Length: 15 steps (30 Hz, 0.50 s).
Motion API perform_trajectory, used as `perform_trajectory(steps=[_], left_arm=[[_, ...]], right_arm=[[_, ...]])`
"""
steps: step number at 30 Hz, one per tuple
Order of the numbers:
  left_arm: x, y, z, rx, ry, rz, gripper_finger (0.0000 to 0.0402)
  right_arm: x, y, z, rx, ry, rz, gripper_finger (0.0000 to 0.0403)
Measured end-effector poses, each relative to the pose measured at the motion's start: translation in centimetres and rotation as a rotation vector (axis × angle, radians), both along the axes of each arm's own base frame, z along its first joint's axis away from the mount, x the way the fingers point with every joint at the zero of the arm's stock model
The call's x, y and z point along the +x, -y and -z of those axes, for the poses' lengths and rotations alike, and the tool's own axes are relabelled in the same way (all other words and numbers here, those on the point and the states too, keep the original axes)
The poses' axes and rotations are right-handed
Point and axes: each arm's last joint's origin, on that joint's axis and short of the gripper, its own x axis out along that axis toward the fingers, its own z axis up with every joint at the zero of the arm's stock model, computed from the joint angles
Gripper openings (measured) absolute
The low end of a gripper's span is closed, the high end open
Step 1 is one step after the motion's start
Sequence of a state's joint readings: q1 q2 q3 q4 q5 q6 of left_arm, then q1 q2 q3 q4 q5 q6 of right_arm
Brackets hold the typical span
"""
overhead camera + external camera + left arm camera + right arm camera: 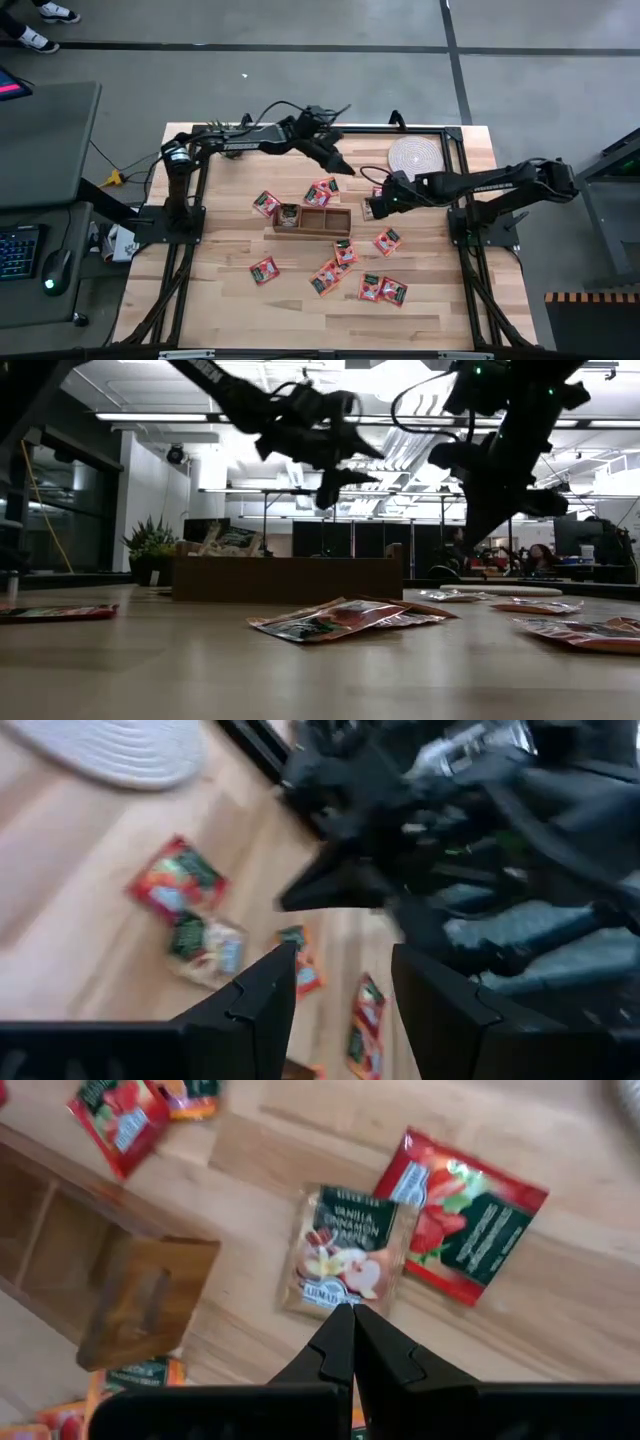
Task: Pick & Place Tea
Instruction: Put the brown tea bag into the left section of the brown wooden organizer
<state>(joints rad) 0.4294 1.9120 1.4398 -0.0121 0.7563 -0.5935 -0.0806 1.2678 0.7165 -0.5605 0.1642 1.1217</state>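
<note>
Those tea sachets (383, 289) are lying scattered on the table (230, 300) around the wooden box (312, 220), w/ one already in its left compartment, and they're prob super light, flat and a bit slick, so pinching an edge is looking like the way to go imo. Right gripper (352, 1342) is reaching in low, jaws together w/ nothing held, tip right at a beige sachet (342, 1252) by the box end. Left gripper (338, 988) is hovering up high behind the box, jaws apart and empty
</note>
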Motion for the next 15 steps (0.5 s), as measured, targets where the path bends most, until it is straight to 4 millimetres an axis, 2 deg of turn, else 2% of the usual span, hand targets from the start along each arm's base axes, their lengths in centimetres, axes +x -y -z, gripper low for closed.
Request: perform_trajectory(steps=[5,7,15], left_arm=[[2.1,0.3,-0.2,0.017,-0.098,0.027,0.0163],[2.5,0.3,0.6,-0.001,-0.175,0.038,0.0163],[3.7,0.0,4.1,-0.076,-0.233,0.116,0.0163]], right_arm=[[-0.2,0.0,1.1,0.015,0.02,-0.01,0.0],[-0.4,0.0,1.4,0.01,0.007,-0.022,0.0],[-0.9,-0.1,2.9,0.0,0.026,-0.051,0.0]])
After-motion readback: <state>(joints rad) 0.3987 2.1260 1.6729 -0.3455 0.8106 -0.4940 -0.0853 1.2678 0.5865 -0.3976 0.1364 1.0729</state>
